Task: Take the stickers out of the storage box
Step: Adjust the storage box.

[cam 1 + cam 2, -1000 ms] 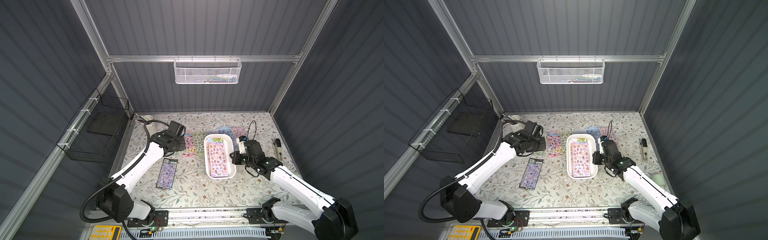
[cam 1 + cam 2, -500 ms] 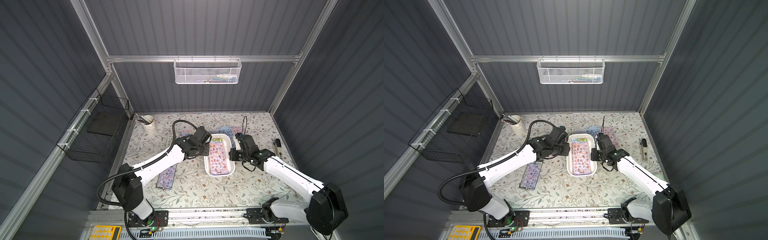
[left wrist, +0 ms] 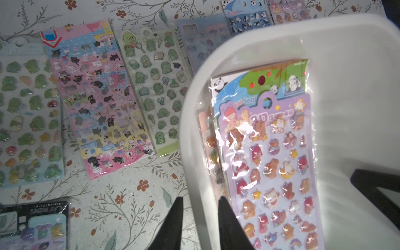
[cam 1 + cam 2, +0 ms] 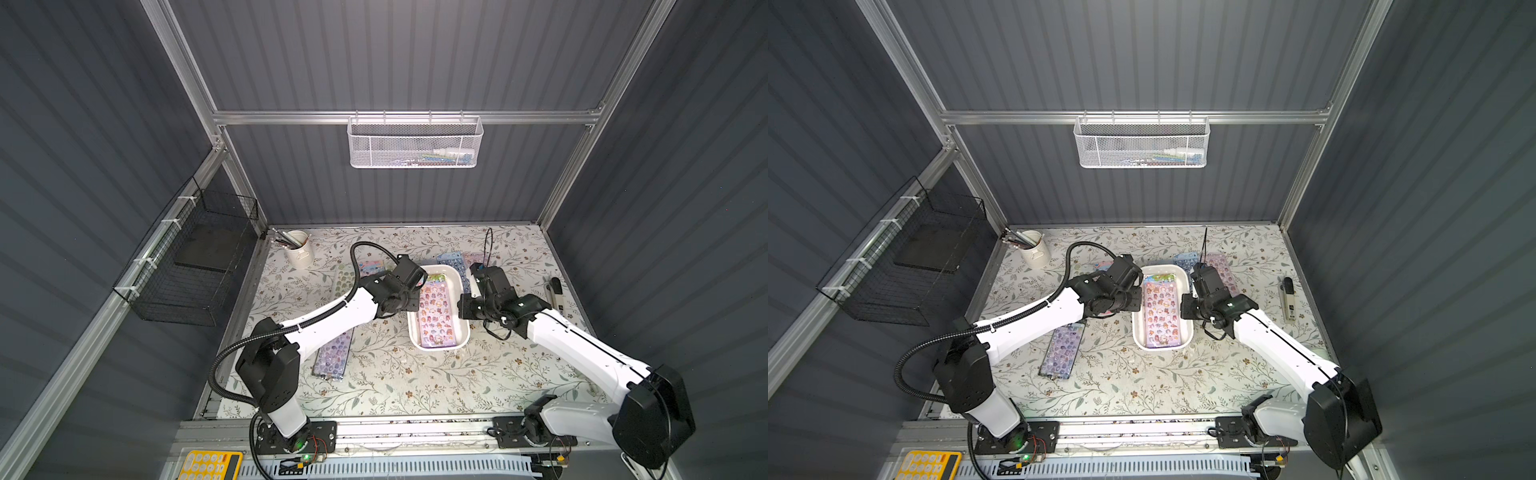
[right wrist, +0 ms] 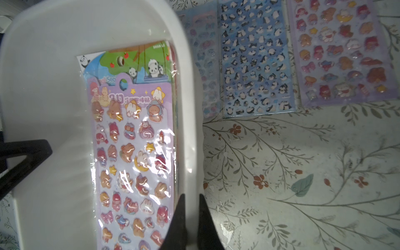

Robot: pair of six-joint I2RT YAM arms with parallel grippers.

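Pinching storage box (image 5: 186,65) wall: R gripper (image 5: 191,196); L gripper (image 3: 200,198) astride opp. wall, grip unclear.

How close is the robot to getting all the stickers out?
Partly done. Several sheets already lie on the table, like the pink cat sheet and the penguin sheet. The left jaws and the right jaws straddle opposite walls of the storage box; no sheet is held. A stack topped by the purple sheet is still inside.
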